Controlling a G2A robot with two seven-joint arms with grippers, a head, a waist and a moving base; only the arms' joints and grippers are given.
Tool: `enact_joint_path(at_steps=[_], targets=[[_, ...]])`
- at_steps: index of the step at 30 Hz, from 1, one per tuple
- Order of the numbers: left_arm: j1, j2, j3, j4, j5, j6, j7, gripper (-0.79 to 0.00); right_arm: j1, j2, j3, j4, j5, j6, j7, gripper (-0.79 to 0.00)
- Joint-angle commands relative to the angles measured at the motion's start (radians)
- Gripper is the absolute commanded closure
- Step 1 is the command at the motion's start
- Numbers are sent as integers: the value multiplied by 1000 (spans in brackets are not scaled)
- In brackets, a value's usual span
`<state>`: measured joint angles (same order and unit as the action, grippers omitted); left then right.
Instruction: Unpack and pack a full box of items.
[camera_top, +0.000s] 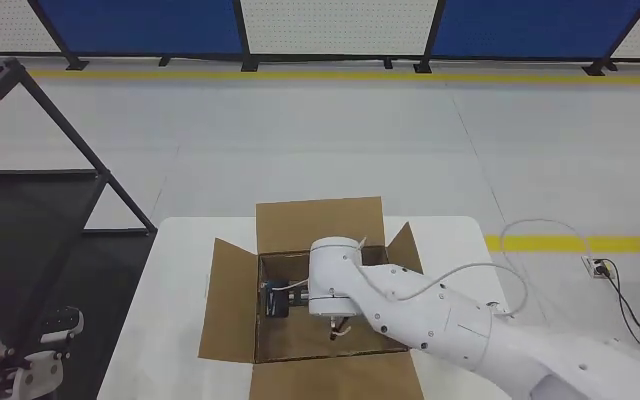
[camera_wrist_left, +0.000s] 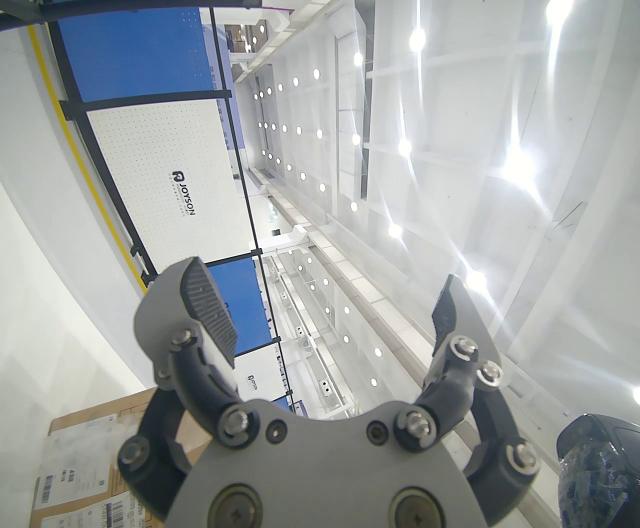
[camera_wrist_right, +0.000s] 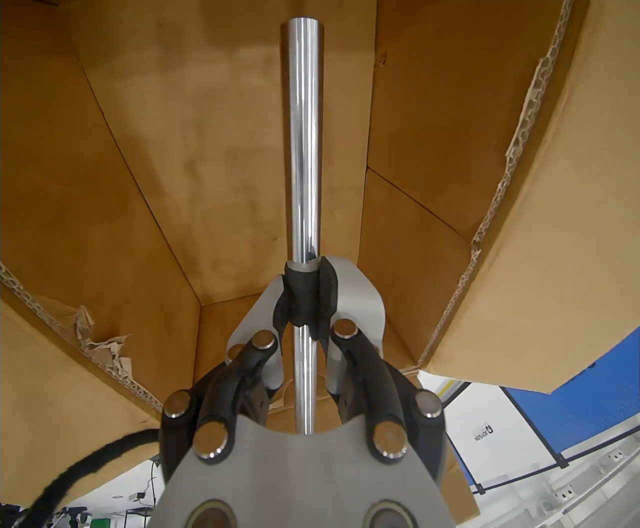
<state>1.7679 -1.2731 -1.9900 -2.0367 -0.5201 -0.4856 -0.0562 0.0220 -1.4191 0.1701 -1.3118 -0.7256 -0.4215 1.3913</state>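
Clamping a shiny silver metal rod (camera_wrist_right: 302, 150) with the right gripper (camera_wrist_right: 305, 295) inside the open brown cardboard box (camera_wrist_right: 150, 160); left gripper (camera_wrist_left: 327, 310) spread wide apart, facing the ceiling (camera_wrist_left: 450, 150).

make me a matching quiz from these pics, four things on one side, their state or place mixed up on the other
Things:
1. left gripper
2. right gripper
3. metal rod
4. cardboard box

States:
a. flaps spread open, standing on the table
b. open, holding nothing
c. shiny silver, inside the box
d. shut on the metal rod

Pairs: 1-b, 2-d, 3-c, 4-a
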Motion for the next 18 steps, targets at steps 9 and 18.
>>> enact_joint_path(at_steps=[9,18], targets=[[0,0,0,0,0,0,0,-785,-25,-1,0,7,-26,-8,-31,0],[0,0,0,0,0,0,0,-785,-94,-60,0,208,-91,-125,-121,0]])
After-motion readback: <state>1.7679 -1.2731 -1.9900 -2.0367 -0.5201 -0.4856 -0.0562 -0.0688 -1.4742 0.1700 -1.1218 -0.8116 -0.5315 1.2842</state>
